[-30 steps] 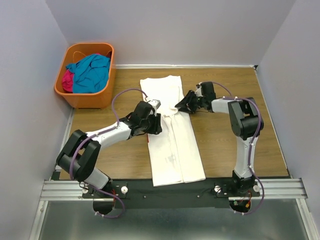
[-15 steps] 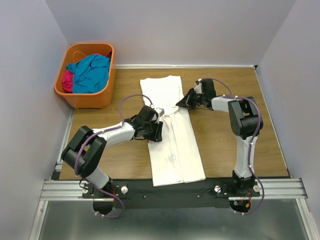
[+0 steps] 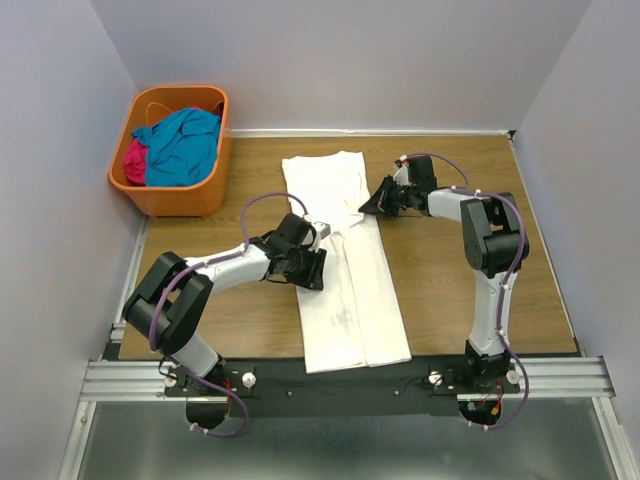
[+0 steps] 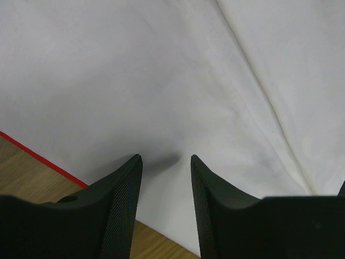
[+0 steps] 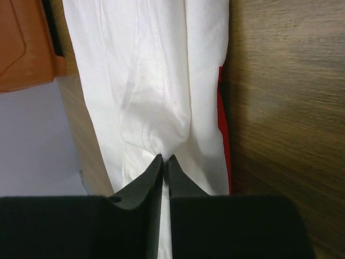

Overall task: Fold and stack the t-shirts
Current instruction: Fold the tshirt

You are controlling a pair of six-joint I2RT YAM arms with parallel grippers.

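Observation:
The white t-shirt (image 3: 352, 300) lies on the table as a long strip, sides folded in, running from the far middle to the near edge. A thin red line of its print (image 5: 222, 108) shows along one side. My right gripper (image 3: 367, 208) sits at the strip's right edge, shut on a pinch of the white cloth (image 5: 156, 86); the jaws (image 5: 165, 158) meet on a puckered fold. My left gripper (image 3: 318, 264) rests over the strip's left edge. Its jaws (image 4: 166, 159) are open, with the flat cloth (image 4: 161, 75) beneath them. The teal tee (image 3: 185, 140) and the magenta tee (image 3: 134, 160) lie in a basket.
An orange basket (image 3: 180, 93) stands at the far left corner, on the wooden tabletop. Bare wood (image 3: 460, 290) shows to the right of the strip and to its left (image 3: 250, 320). Grey walls close in on three sides.
My right gripper has shut on the shirt's right edge. My left arm has shifted a little toward the near edge along the shirt's left side, jaws unchanged.

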